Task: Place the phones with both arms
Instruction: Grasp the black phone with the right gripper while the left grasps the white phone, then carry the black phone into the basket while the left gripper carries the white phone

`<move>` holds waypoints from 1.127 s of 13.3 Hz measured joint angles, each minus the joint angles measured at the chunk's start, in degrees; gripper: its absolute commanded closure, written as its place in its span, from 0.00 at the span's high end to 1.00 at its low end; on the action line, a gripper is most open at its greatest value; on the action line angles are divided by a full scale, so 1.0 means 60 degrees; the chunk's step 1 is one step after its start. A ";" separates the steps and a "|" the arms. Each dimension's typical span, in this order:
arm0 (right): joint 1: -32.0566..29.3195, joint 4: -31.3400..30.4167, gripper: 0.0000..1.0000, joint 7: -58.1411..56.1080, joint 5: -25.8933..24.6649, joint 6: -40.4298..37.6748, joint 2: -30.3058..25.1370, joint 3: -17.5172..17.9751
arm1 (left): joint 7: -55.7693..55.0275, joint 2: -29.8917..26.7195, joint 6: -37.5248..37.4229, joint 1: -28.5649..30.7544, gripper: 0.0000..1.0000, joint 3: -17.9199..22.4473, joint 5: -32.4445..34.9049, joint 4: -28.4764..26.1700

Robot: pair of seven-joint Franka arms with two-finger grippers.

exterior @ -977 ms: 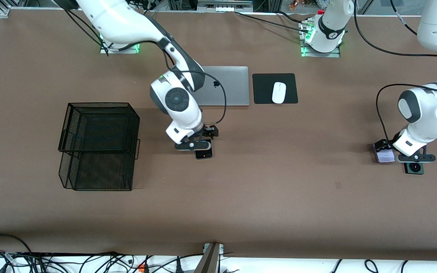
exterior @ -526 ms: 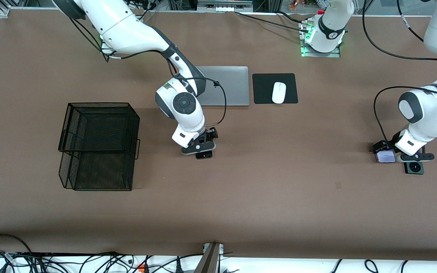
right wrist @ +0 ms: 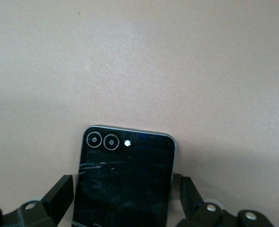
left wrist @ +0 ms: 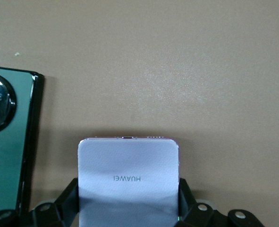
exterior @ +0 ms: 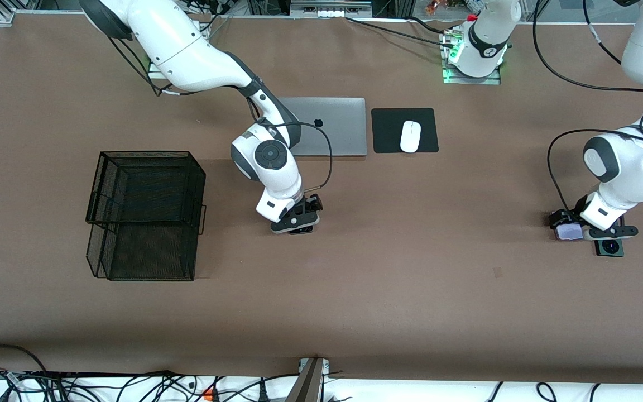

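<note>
1. Both arms are down at phones on the brown table, and no phone has yet reached the black wire basket at the right arm's end, which looks the likely destination.
2. The left gripper sits low at the left arm's end of the table; its fingers press against both sides of the lilac-white phone, which appears gripped but not lifted.
3. The dark green phone lies just beside it, a little nearer the front camera, untouched.
4. The right gripper is down over the black flip phone near mid-table, nearer the camera than the silver laptop. Its fingers stand wide, clear of the phone's edges: nothing is held.
5. Judged from this, all three phones are left to carry: one grasp is made, one is pending.
6. Against the earlier frame, the left gripper has closed in on the lilac-white phone, having stood spread open a second ago.
7. The right arm has sunk lower, now covering nearly all of the flip phone in the front view.
8. The white mouse on its pad is unmoved.
</note>
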 measured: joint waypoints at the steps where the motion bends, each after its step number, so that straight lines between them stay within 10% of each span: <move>1: 0.0000 0.0000 1.00 0.0000 -0.0031 0.0004 0.0023 -0.0001 | -0.0082 0.0007 0.0009 0.0001 0.17 -0.0001 -0.0001 0.0003; 2: 0.0000 0.0001 0.85 0.0000 -0.0051 0.0012 0.0026 -0.0001 | -0.0124 0.0007 0.0002 0.0001 0.12 -0.0001 -0.0001 0.0008; 4: 0.0000 0.0006 0.16 0.0000 -0.0071 0.0057 0.0023 -0.0016 | -0.0274 0.0034 -0.0085 -0.0004 0.10 -0.0054 -0.0001 0.0103; 5: -0.0001 0.0015 0.00 0.0001 -0.0073 0.0059 -0.0018 -0.0029 | -0.0342 0.0052 -0.0365 -0.0006 0.10 -0.0163 -0.0002 0.0293; 10: -0.0004 0.0071 0.00 0.0000 -0.0074 -0.0050 -0.0020 -0.0049 | -0.1593 0.0044 -0.3213 -0.0628 0.00 -0.0779 -0.0004 0.2491; 15: -0.0386 0.0481 0.00 0.0037 -0.0065 -0.2788 -0.1554 -0.0567 | -0.3708 0.0114 -0.3481 -0.2125 0.00 -0.0819 -0.0004 0.2895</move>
